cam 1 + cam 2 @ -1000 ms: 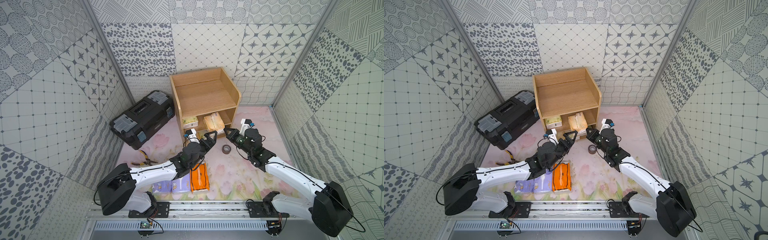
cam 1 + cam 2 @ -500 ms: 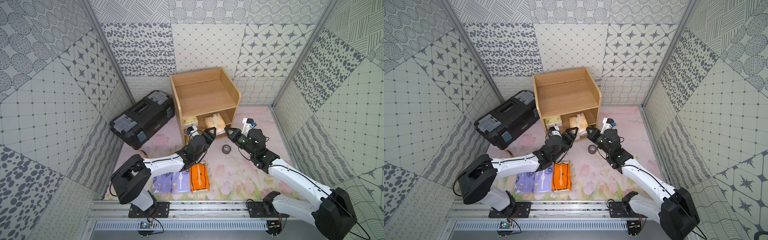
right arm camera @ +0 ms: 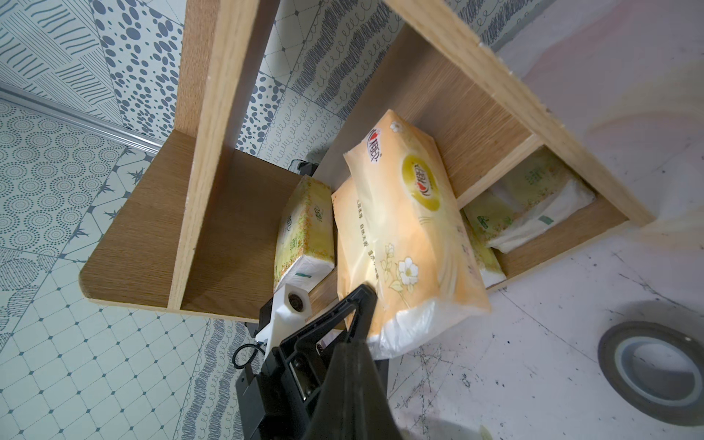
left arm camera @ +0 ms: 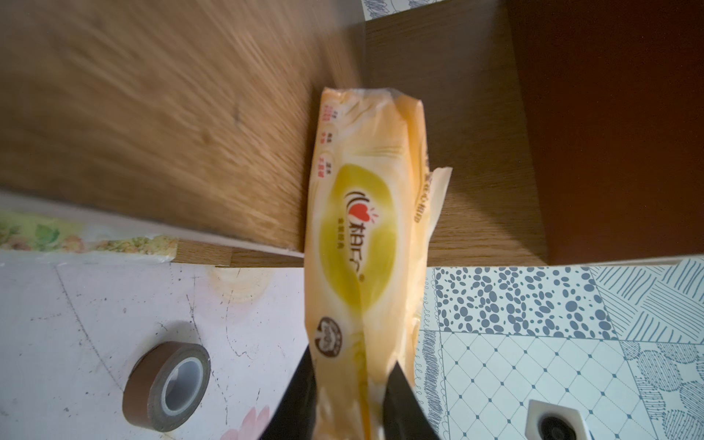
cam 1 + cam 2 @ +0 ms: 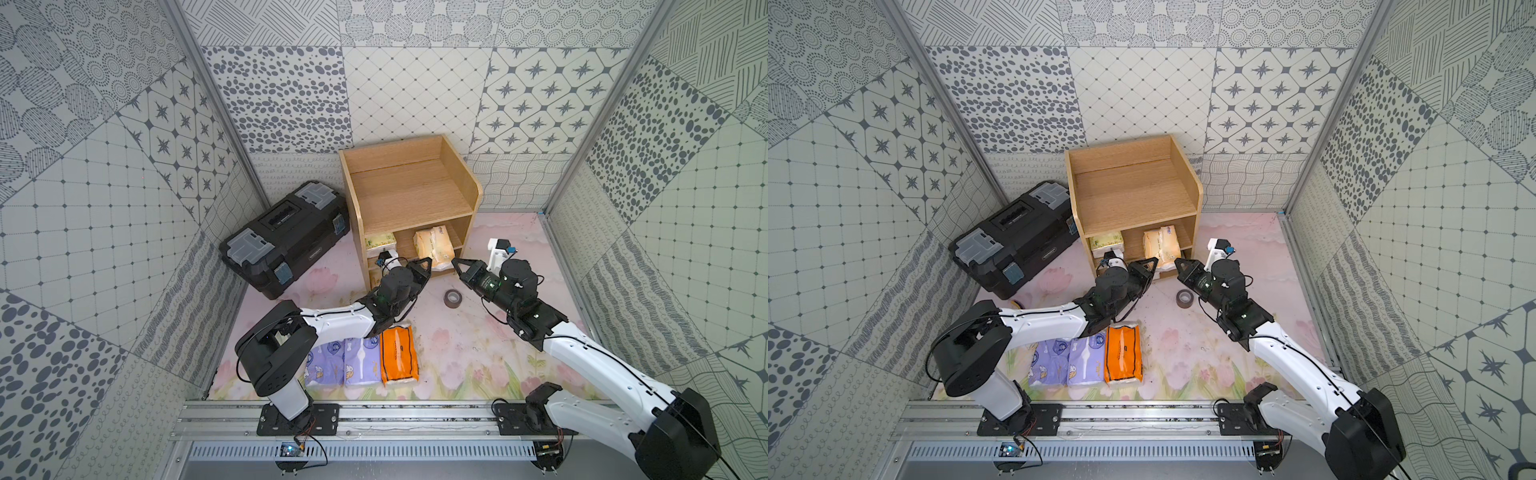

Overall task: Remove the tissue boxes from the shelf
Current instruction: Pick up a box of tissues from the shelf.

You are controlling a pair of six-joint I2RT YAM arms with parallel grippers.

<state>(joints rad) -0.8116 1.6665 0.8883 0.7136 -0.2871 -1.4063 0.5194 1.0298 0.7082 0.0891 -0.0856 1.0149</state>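
The wooden shelf (image 5: 407, 195) stands at the back. A cream-yellow tissue pack (image 4: 362, 236) sticks out over the front edge of its middle tier. My left gripper (image 4: 352, 362) is shut on its near end, also shown in both top views (image 5: 426, 262) (image 5: 1154, 261). A green-yellow pack (image 5: 379, 240) lies at the left of that tier, and more packs (image 3: 533, 205) lie in the bottom tier. My right gripper (image 5: 456, 262) hovers just right of the held pack, shut and holding nothing. Two lavender packs (image 5: 328, 365) (image 5: 361, 361) and an orange one (image 5: 399, 355) lie on the floor.
A black toolbox (image 5: 286, 237) lies left of the shelf. A grey-brown tape roll (image 5: 452, 298) lies on the floor under the right gripper, also in the left wrist view (image 4: 167, 384). Patterned walls close in on three sides.
My left gripper has reached forward to the shelf front and closed on the cream-yellow pack. The right gripper has stayed close by, with hardly any movement.
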